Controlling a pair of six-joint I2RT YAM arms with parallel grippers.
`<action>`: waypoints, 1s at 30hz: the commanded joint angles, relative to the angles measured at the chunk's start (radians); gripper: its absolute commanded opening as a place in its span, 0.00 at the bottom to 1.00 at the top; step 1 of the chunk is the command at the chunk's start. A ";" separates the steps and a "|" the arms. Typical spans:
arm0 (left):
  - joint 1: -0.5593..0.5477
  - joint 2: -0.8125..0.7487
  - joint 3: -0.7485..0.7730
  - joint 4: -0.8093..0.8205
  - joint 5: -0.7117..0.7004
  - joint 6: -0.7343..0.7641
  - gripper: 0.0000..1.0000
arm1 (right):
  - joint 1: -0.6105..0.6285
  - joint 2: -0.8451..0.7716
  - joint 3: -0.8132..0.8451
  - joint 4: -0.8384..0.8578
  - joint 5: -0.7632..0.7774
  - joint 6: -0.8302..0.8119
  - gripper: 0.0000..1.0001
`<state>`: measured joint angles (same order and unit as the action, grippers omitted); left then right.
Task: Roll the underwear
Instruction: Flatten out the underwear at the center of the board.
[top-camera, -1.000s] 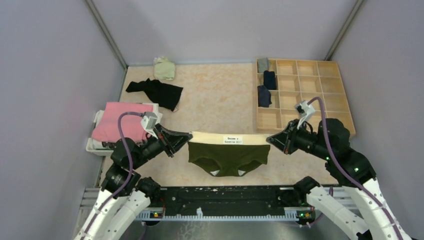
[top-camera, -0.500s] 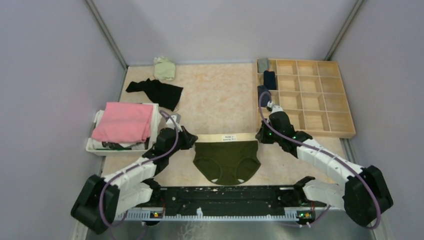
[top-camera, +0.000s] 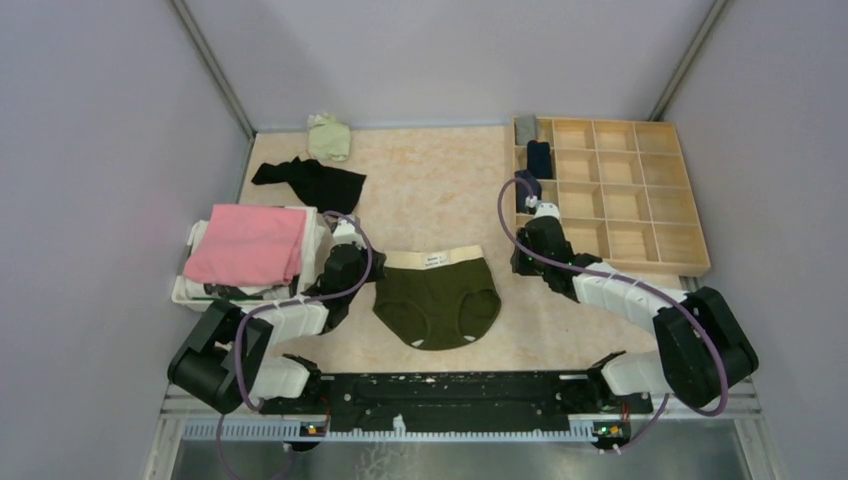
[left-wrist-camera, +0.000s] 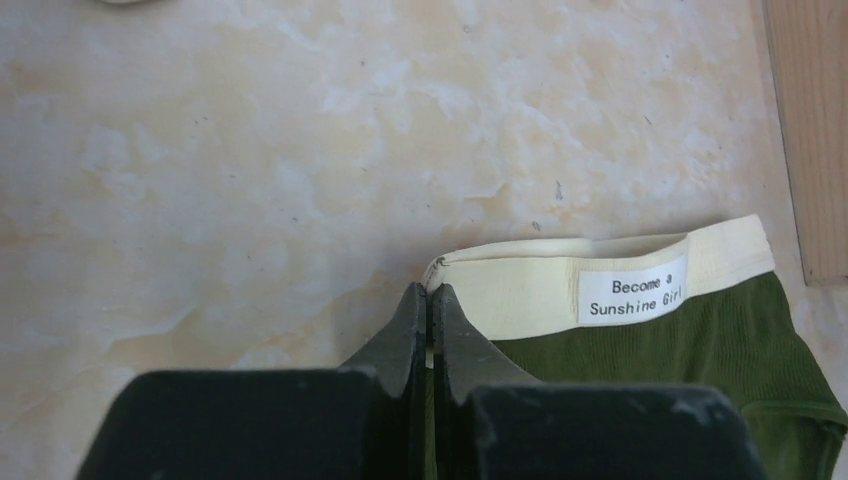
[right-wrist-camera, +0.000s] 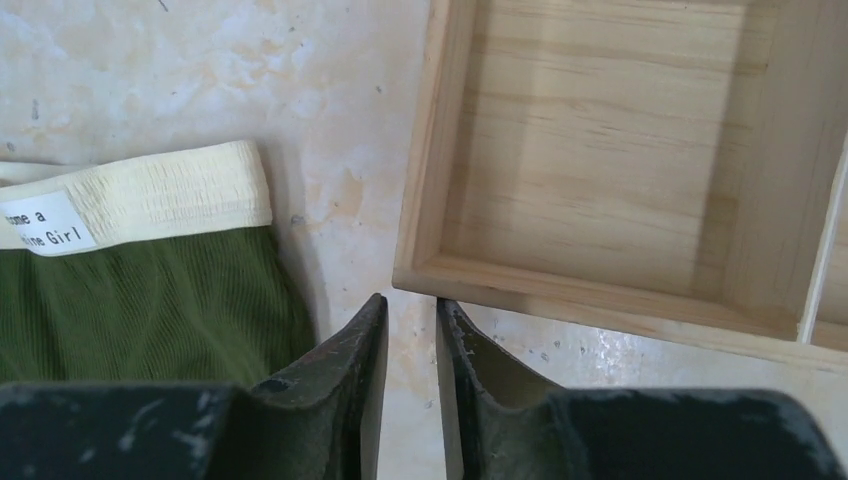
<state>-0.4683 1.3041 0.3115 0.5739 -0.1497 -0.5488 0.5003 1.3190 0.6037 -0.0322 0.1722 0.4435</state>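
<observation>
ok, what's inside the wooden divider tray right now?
Three rolled pieces in its left column: a grey roll at the back, then a navy roll and a second navy roll nearer. Other visible cells of the tray look bare. The right arm covers the near-left cells.

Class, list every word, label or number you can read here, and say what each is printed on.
"Become a Sunshine Girl": white label on the cream waistband of the olive green ribbed briefs, left wrist view.
"...me a ...ine Girl": same label, cut off, right wrist view.
Top view: label too small to read.
</observation>
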 joint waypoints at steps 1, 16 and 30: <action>0.002 0.019 0.070 0.016 -0.073 0.043 0.03 | -0.004 -0.001 0.075 0.055 0.088 -0.040 0.27; 0.002 -0.095 0.194 -0.337 -0.270 0.011 0.55 | -0.002 -0.070 0.129 0.034 -0.337 -0.069 0.25; -0.037 -0.085 0.059 -0.057 0.198 0.027 0.00 | 0.015 0.211 0.291 0.044 -0.410 -0.042 0.04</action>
<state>-0.4934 1.1381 0.3988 0.3840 -0.0910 -0.5323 0.5018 1.4689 0.8112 -0.0238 -0.2073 0.3943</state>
